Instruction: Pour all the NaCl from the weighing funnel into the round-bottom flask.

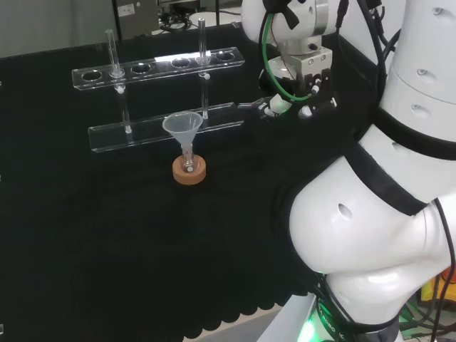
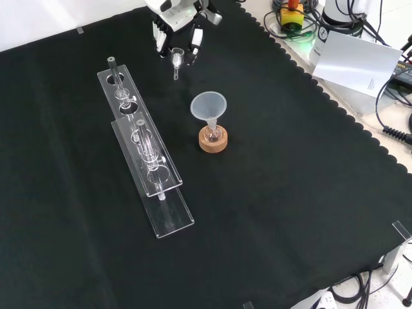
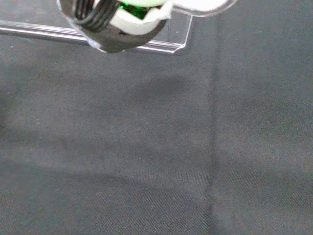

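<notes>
One hand (image 2: 175, 29) above desk (image 2: 290, 193): we see fingers (image 2: 195, 40) pinching weighing funnel (image 2: 176, 59). Round-bottom flask (image 2: 213, 134), funnel (image 2: 208, 105) in neck, on cork ring (image 2: 213, 143), well apart from fingers, toward front-view camera.

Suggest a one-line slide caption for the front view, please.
The hand holds a small weighing funnel above the cloth, short of the funnel-topped round-bottom flask on its cork ring.

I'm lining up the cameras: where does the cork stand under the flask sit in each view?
Head view: cork stand left of centre, in front of the clear tube rack.
Front view: cork stand near centre, right of the rack.
Wrist view: I can't make it out there.
Shared landmark: the plastic funnel above it.
</notes>
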### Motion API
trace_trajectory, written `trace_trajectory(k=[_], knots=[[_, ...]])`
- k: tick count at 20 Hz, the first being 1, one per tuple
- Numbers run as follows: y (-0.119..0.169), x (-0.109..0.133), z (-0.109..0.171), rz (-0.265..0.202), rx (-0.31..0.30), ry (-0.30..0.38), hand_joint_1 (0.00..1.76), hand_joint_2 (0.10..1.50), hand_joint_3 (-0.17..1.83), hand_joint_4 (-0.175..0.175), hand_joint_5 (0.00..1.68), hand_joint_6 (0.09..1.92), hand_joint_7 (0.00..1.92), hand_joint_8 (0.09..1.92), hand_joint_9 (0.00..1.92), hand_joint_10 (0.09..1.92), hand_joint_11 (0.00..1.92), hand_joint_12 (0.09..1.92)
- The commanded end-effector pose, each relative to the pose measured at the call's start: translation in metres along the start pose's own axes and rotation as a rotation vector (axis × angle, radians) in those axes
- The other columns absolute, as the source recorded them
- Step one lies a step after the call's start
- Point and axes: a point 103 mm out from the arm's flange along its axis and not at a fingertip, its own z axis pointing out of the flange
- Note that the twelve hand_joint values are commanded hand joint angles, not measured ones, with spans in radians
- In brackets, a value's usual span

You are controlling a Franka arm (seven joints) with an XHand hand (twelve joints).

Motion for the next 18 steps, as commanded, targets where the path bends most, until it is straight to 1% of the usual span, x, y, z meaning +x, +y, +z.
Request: trace_trajectory(k=[1,8,12,18], knots=[[-0.021,0.021,-0.026,-0.022,0.045,-0.016,1.28,0.91,0.27,-0.175,1.1,0.83,1.15,0.81,1.36,0.43,1.24,0.76],[-0.024,0.026,-0.053,-0.035,0.03,-0.023,1.28,0.91,0.27,-0.175,1.11,0.83,1.15,0.81,1.36,0.42,1.25,0.75],[-0.021,0.033,-0.06,-0.052,0.042,-0.037,1.28,0.91,0.27,-0.175,1.11,0.82,1.15,0.81,1.36,0.42,1.25,0.75],[-0.014,0.05,-0.066,-0.088,0.057,-0.066,1.28,0.91,0.27,-0.175,1.11,0.82,1.15,0.8,1.36,0.42,1.25,0.75]])
